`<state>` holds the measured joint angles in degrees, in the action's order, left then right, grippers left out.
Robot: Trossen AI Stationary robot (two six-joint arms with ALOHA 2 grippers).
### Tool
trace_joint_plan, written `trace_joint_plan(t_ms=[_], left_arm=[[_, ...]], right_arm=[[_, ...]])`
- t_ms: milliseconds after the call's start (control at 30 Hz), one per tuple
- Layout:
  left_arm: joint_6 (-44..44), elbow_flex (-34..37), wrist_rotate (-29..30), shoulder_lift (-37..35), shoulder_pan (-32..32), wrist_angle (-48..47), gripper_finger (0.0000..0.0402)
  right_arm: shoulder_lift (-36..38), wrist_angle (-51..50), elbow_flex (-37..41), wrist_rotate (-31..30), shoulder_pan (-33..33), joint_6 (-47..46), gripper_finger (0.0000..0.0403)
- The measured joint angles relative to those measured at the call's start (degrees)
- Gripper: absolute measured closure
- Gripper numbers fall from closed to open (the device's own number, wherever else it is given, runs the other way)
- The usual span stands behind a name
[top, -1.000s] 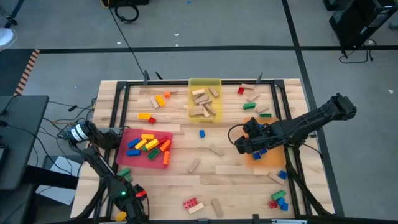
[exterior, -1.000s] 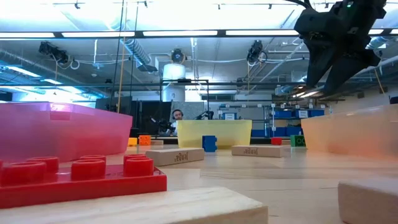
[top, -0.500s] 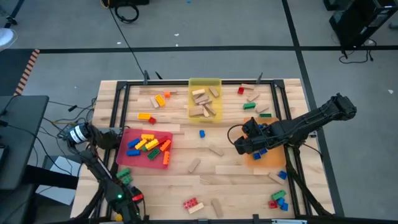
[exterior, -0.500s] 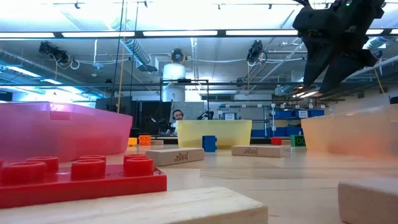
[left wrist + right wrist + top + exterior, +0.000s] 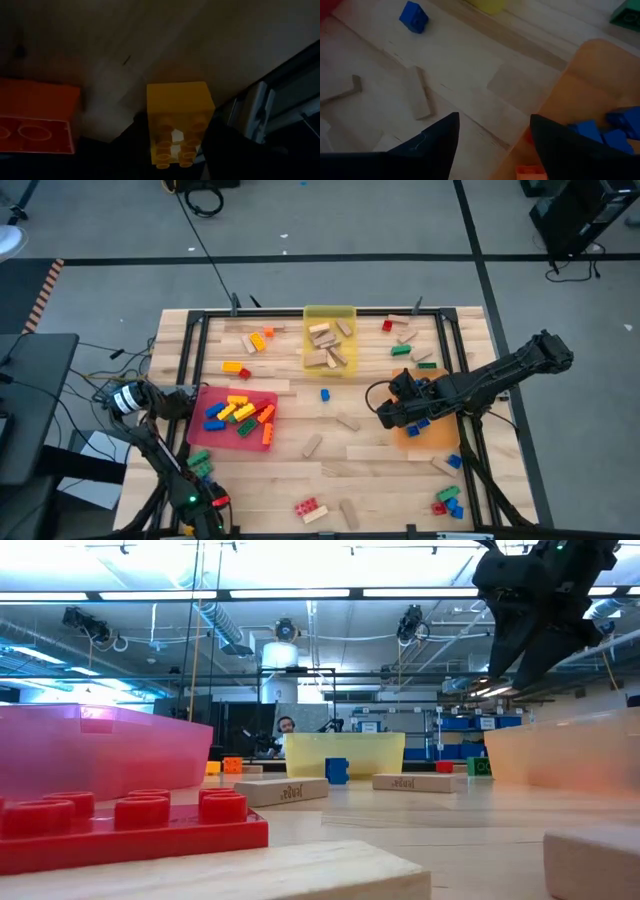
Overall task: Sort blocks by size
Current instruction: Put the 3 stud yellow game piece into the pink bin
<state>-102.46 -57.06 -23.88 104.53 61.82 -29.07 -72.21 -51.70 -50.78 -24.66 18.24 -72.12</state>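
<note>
- The wooden table (image 5: 390,465) is seen from above, and places below are given from the red tray.
- The red tray (image 5: 262,399) lies flat on the table's left part, and yellow, blue, red and green bricks (image 5: 236,412) are piled inside it.
- A yellow tray (image 5: 329,314) is set well to the right of the red tray, at the far edge, with tan wooden blocks (image 5: 327,346) heaped in it.
- An orange tray (image 5: 436,439) is placed farther right again, past the yellow one; blue bricks (image 5: 600,131) are seen lying in it in the right wrist view.
- The right gripper (image 5: 384,411) is held above the near-left edge of the orange tray, well to the right of the red tray; its fingers (image 5: 440,137) are spread apart with nothing between them.
- The left gripper (image 5: 172,150) is lowered at the table's near-left corner, on the near side of the red tray. A yellow brick (image 5: 178,120) is seen between its dark fingers in the left wrist view; whether it is pinched cannot be told.
- A red brick (image 5: 37,120) is seen just beside the yellow brick in that same view.
- A small blue brick (image 5: 325,394) lies alone between the red tray and the orange tray.
- Loose wooden blocks (image 5: 347,422) are scattered on the bare wood to the right of the red tray.
</note>
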Motion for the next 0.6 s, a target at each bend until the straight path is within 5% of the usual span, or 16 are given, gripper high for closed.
trace_joint_plan(t_ms=[267,600], left_arm=[[0.20,-1.67,1.37,0.03,-0.80,-3.54,0.0259],[6.78,-6.26,14.17,-3.38,-5.33,-12.62,0.0258]], right_arm=[[-0.02,0.00,0.00,-1.25,-0.07,0.37,0.0142],[-0.02,0.26,0.00,-1.29,-0.11,1.81,0.0144]])
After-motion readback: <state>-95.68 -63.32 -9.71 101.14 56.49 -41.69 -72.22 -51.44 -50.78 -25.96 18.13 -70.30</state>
